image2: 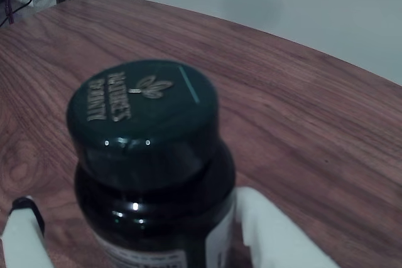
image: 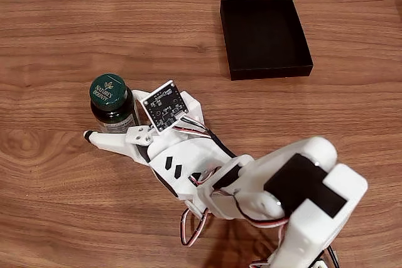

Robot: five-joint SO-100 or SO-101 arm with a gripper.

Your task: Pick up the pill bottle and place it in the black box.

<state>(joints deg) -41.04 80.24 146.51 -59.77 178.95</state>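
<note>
A: Fixed view first; where is the small dark green glass pill bottle [image: 113, 103] with the round green lid?

B: Upright on the brown wood-grain table [image: 63, 42], left of centre; the white two-finger gripper [image: 116, 125] reaches toward it from the lower right; one white finger with a black tip [image: 100, 139] lies just below the bottle, the other is hidden behind it and under the small black circuit board [image: 164, 105]; the shallow matte black rectangular box [image: 265, 37] sits well apart, up and to the right.

A: And the wrist view?

B: The bottle [image2: 147, 174] stands straight ahead between the two white fingers [image2: 276, 233], its long axis vertical; one finger shows at either side of the glass; the jaws are spread around it, and I cannot tell whether they touch the glass, so I would call it released, not gripping.

A: So the coming move?

B: Likely a squeeze across the bottle's body, since it already sits inside the jaws; then a lift toward the box.
</note>
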